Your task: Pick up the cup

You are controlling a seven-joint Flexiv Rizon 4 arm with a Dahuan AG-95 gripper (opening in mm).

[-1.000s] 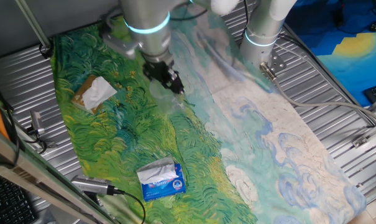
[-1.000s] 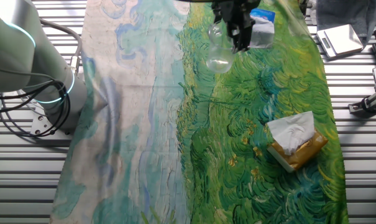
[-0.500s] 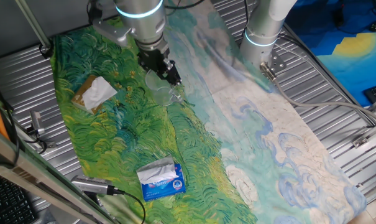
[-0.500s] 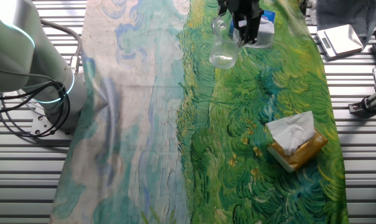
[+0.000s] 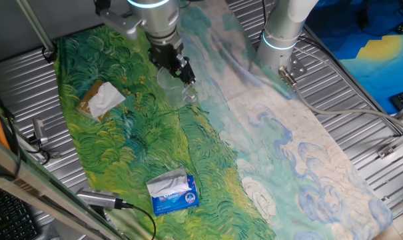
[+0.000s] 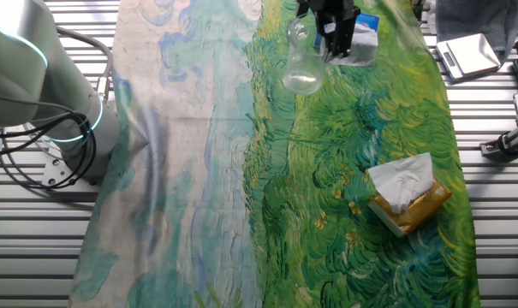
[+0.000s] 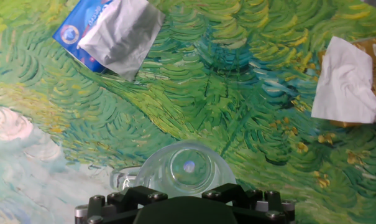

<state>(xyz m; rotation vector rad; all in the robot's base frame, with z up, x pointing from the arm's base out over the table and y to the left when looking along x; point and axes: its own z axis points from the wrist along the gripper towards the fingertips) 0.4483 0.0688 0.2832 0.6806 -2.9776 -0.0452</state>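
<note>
The gripper (image 5: pixel 176 67) pinched the cup (image 5: pixel 176 89) between its fingers and held it lifted above the painted cloth (image 5: pixel 208 160), well apart from the tissue packet (image 5: pixel 173 191). I judged the lifting step was in hand; next it needed a steady raise. No writing on the packet was readable.

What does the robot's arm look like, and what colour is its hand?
The arm is a fat, round, silver-grey tube with a glowing light-blue ring around it. Its gripper is small and black, with two thin fingers. Black cables loop beside the arm's base.
</note>
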